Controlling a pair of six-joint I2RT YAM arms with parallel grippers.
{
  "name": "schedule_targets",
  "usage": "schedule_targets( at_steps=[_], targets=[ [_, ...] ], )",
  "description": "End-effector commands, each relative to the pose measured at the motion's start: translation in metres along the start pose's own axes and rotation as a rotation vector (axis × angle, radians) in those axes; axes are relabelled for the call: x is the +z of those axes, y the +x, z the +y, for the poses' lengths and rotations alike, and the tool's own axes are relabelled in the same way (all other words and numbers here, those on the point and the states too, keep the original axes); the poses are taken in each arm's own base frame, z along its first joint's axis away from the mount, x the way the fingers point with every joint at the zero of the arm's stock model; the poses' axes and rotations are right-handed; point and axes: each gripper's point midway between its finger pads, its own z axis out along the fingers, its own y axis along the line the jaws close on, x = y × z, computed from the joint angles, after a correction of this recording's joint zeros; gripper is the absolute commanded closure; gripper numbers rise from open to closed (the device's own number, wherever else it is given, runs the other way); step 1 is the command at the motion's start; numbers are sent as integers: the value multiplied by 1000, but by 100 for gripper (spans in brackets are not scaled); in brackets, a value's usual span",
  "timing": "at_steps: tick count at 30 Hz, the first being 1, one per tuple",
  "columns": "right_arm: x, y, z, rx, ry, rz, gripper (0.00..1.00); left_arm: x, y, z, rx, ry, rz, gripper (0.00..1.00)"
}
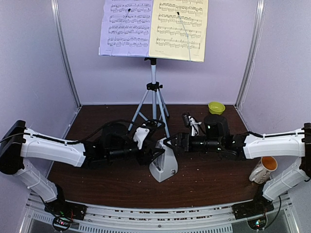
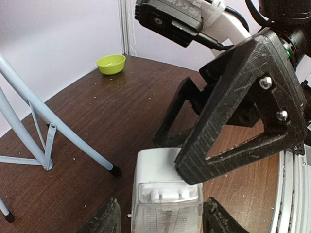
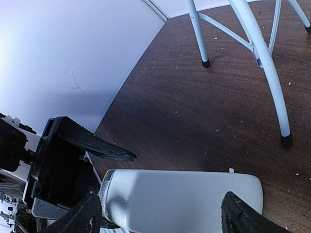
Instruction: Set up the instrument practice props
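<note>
Left gripper (image 2: pixel 160 209) is low at table centre, reaching in from the left. Its fingers sit either side of the metronome (image 1: pixel 164 167). The left wrist view shows a sliver of table between one fingertip and the casing, so it reads as released and straddling, not gripping.

The metronome is mid-table, just in front of the tripod (image 1: pixel 153 92), and looks tilted rather than square on its base. The lilac page (image 1: pixel 125 26) and yellow page (image 1: pixel 179 29) are already up on the stand at the back.

Right gripper (image 1: pixel 171 143) comes in from the right onto the same metronome. Its jaws are spread around the upper part, and the near finger lies across the top corner. Cannot tell if it is squeezing or only touching.

The green bowl (image 1: pixel 216 107) is at the back right. The mug (image 1: pixel 264 170) is close to the right forearm.

Risks:
- Two grippers are crowded on one small smooth pyramid, so the fingers could clash if either one closes or shifts.
- If the right lets go while the left is loose, the tilted metronome likely tips over or skids on the table (image 1: pixel 218 187).
- A tripod foot is just beside the left fingers. A sideways swing could hook it and rock the stand, spilling the pages.
- Pulling the right arm back may nudge the mug.
</note>
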Motion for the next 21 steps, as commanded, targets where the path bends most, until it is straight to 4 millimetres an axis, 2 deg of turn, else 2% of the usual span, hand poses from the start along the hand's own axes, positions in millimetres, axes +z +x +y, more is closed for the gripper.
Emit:
schedule_targets(
  at_steps=[1, 10, 16, 21],
  targets=[
    [1, -11, 5, 19, -27, -23, 16, -2, -28, 5, -3, -29, -71, 43],
    [2, -2, -7, 20, 10, -2, 23, -1, -36, 5, 14, -32, -77, 50],
    [7, 9, -18, 10, 45, 35, 25, -3, -34, 5, 21, -30, -74, 63],
    [11, 21, -35, 3, 103, 72, 26, -7, -24, 0, 36, -3, -66, 73]
  ],
)
